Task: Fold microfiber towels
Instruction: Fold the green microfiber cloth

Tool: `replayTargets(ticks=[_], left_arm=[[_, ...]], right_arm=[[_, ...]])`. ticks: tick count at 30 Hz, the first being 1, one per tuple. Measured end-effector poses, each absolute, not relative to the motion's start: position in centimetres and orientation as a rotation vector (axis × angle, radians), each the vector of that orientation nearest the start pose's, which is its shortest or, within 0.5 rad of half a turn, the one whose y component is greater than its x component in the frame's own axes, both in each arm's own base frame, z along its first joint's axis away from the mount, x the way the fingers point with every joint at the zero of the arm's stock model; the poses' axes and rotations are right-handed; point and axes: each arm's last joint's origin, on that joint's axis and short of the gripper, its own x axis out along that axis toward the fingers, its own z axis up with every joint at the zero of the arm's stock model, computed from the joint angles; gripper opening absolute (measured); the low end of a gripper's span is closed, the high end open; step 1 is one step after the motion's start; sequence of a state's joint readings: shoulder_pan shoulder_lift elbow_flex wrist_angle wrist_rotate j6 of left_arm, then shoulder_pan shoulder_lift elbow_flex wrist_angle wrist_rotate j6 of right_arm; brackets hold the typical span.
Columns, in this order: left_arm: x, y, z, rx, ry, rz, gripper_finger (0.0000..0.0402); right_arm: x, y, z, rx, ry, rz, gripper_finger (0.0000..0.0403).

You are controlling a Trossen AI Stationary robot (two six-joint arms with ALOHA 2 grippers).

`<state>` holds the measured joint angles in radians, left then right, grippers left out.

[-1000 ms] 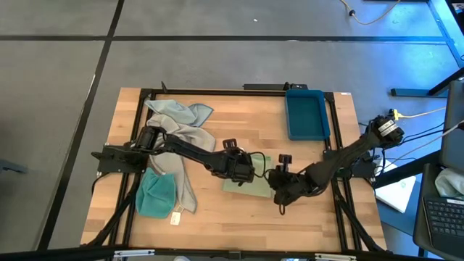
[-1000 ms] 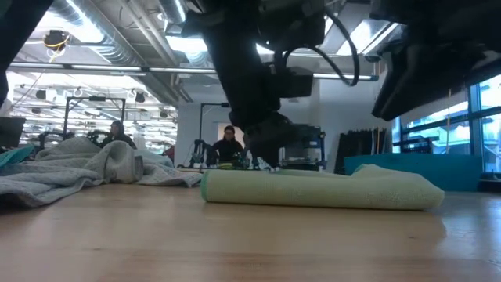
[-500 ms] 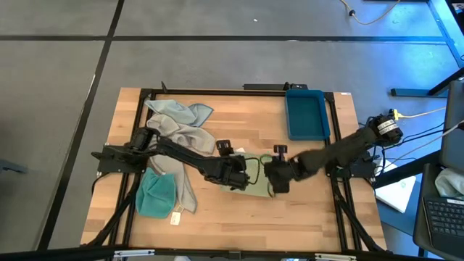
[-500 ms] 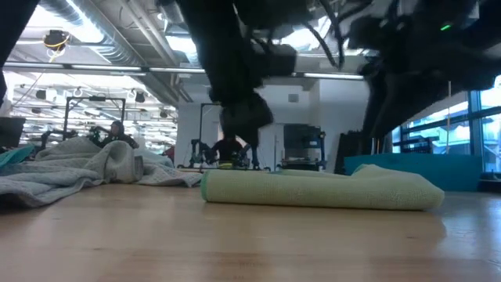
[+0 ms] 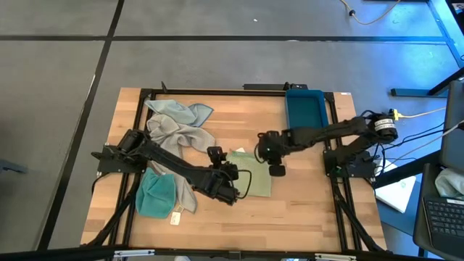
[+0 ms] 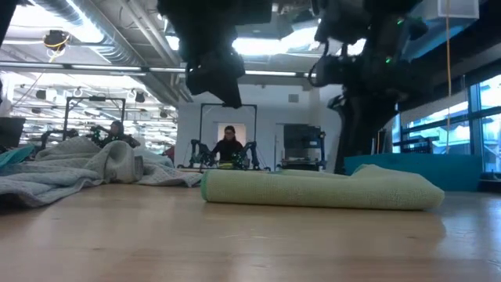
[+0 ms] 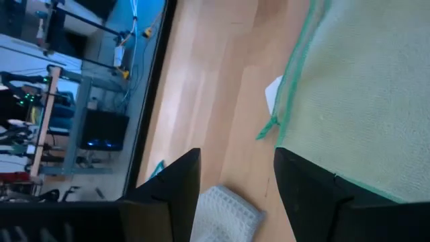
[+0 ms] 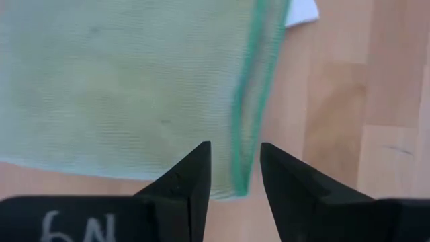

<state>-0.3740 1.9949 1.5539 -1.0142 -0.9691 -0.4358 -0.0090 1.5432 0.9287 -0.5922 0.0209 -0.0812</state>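
A pale green towel [image 5: 252, 176] lies folded flat on the wooden table, a low thick pad in the low view [image 6: 313, 189]. My left gripper [image 5: 226, 188] hovers open above its left edge; in the left wrist view [image 7: 235, 161] the towel [image 7: 363, 94] and its white tag [image 7: 273, 94] show beyond the fingers. My right gripper [image 5: 271, 155] hovers open over the towel's far right edge; the right wrist view [image 8: 232, 151] shows the green-trimmed edge [image 8: 252, 101] below the fingers. Both grippers hang well above the towel in the low view and hold nothing.
A heap of grey and pale blue towels [image 5: 177, 125] lies at the far left, and a teal towel [image 5: 156, 196] at the near left. A blue plastic tray [image 5: 306, 112] stands at the far right. Bare wood lies along the near edge [image 5: 290, 217].
My left gripper has risen off the folded green towel, which has stayed put. My left gripper has drawn back toward the table's near left. My right gripper has swung from the towel's near right corner toward the far edge.
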Motion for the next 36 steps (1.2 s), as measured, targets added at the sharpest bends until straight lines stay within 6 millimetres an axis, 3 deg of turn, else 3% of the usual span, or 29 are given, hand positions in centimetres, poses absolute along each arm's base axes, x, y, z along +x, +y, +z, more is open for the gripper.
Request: replayTargets(ticks=[8, 17, 36], left_arm=[[36.7, -11.8, 21.0, 0.537, 0.995, 0.705, 0.0181], [36.7, -11.9, 21.0, 0.531, 0.992, 0.706, 0.0181], [36.7, -11.9, 21.0, 0.520, 0.989, 0.712, 0.0181]], right_arm=[[28.7, -1.3, 16.3, -0.014, 1.286, 0.069, 0.0132], [28.6, -1.3, 16.1, -0.002, 1.311, 0.094, 0.0126], [28.2, -1.2, 15.9, -0.001, 1.354, 0.099, 0.0007]])
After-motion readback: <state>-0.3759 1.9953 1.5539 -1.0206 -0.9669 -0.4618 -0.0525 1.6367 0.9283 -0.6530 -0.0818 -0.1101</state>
